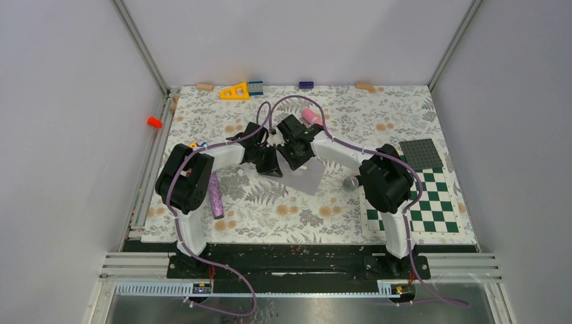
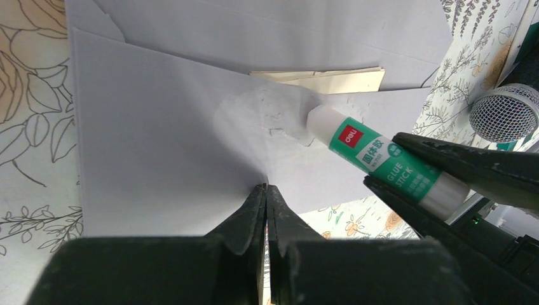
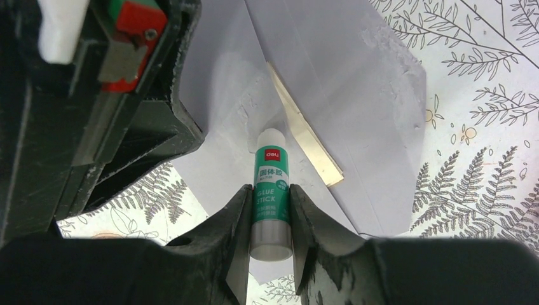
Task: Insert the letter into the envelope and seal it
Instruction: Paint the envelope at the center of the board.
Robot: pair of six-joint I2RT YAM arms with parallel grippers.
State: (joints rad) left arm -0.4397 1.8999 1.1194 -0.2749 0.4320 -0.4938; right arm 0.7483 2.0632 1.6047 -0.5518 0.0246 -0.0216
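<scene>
left gripper (image 2: 266, 190): pressed together, pressing down on envelope (image 2: 152, 152) body
right gripper (image 3: 272, 190): clamping glue stick (image 3: 272, 175), tip on envelope body ahead

The place is a robotics lab test cell. Plain grey wall panels (image 1: 297, 40) in aluminium posts (image 1: 140, 46) enclose a table (image 1: 270, 216) under a floral cover. Two arms (image 1: 189, 182) are bolted to a base rail (image 1: 297, 260) at its near edge. Exposed cables (image 1: 236, 138) run along each arm. Toy blocks (image 1: 234, 91) and a checkerboard mat (image 1: 425, 202) lie on the table.
</scene>
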